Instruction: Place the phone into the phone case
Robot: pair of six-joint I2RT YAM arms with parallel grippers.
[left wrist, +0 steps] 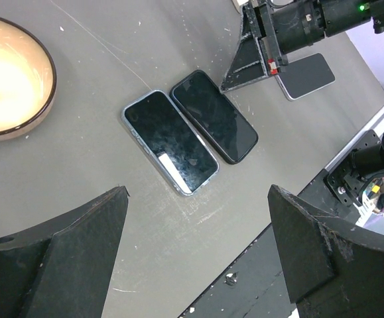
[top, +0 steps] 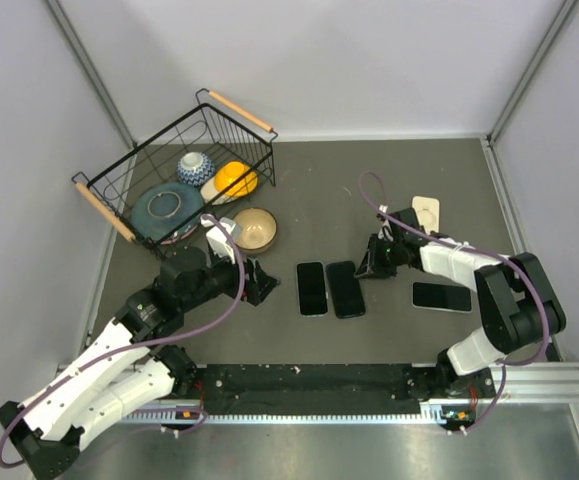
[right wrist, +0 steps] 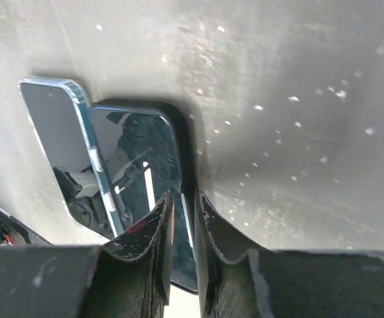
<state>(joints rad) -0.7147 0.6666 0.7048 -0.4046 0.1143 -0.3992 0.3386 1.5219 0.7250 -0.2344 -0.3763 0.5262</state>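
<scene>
Black phone (top: 346, 289), screen up on the counter (top: 369, 180), lies just beside your right jaws, which are narrowed to a slit at its far corner. Its long axis runs back toward the arm bases. Blue-rimmed phone lies parallel, touching its side, ahead of your wide-spread left jaws.

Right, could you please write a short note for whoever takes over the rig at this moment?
Left claw: open and empty, hovering left of the phones.
Right claw: nearly closed at the right edge of the black phone; I cannot tell whether it grips.
Things: the black phone lies flat beside the light-rimmed phone. A third phone lies by the right arm, with a white flat item, possibly the case, behind it.
Done: nothing visibly fitted yet.
Left: seat the phone in its case.
</scene>
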